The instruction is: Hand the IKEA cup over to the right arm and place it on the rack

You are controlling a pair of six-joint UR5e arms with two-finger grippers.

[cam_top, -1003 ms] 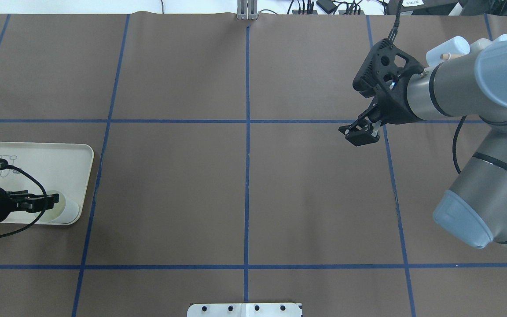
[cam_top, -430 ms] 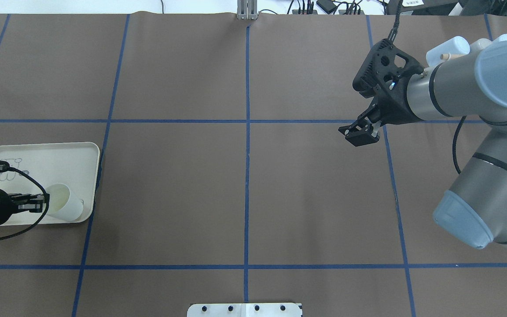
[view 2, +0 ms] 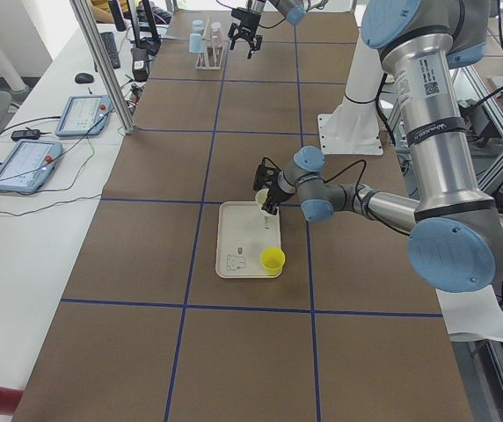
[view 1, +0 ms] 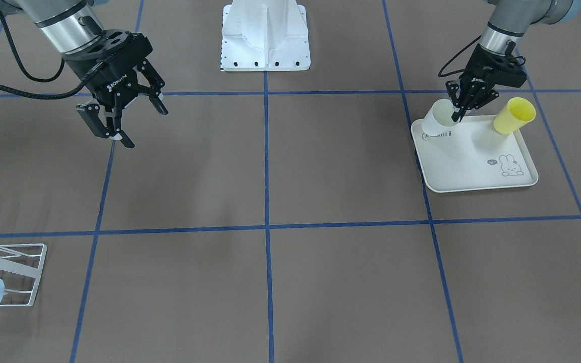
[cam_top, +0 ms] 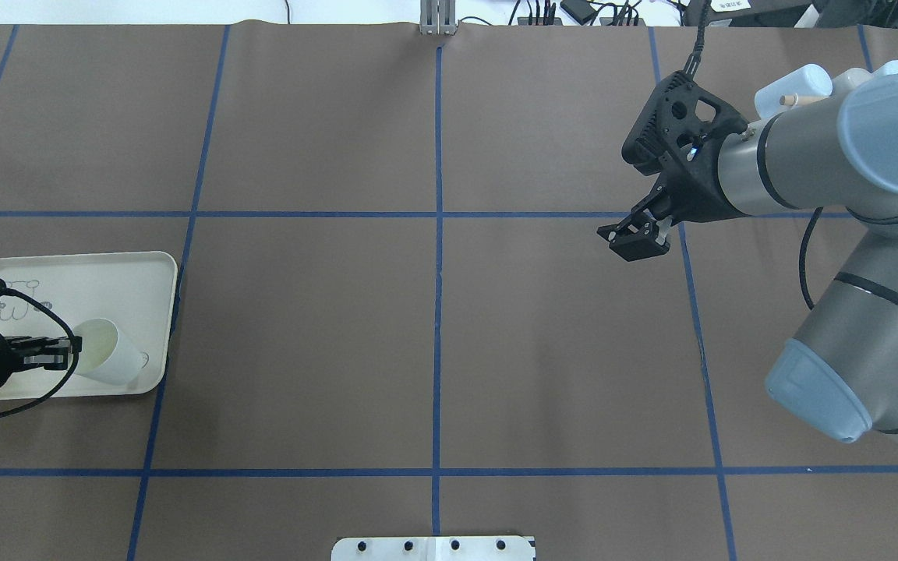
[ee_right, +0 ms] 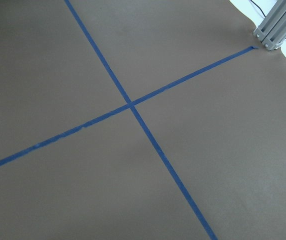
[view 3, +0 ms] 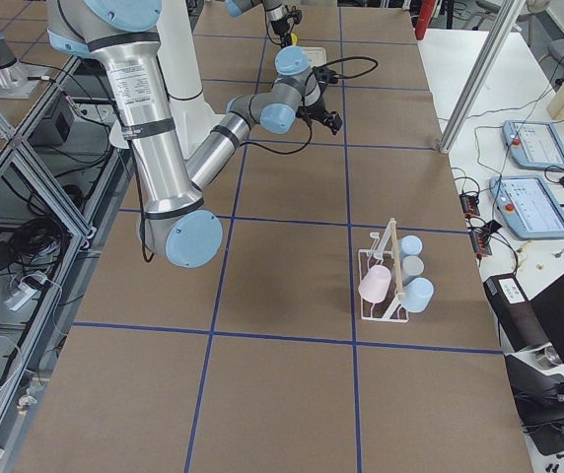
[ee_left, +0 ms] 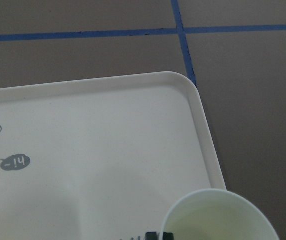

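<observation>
The IKEA cup (view 1: 436, 122) is pale white and tilted, its base over the corner of the cream rabbit-print tray (view 1: 467, 169). My left gripper (view 1: 459, 112) is shut on its rim, one finger inside and one outside; it also shows in the overhead view (cam_top: 68, 354) with the cup (cam_top: 112, 363). The left wrist view shows the cup's rim (ee_left: 218, 220) over the tray (ee_left: 108, 145). My right gripper (view 1: 119, 125) is open and empty above the table, far from the cup (cam_top: 636, 238). The white wire rack (view 1: 15, 272) stands at the table's far right end (view 3: 386, 281).
A yellow cup (view 1: 514, 116) stands upright on the tray's back edge, right beside my left gripper. The rack holds several pale cups (view 3: 410, 281). The robot's white base (view 1: 265, 35) is at the table's middle edge. Blue tape lines cross the brown table.
My left gripper has just closed on the cup's rim, and the cup has tipped up. The tray has slid slightly to the right. The right arm has barely moved.
</observation>
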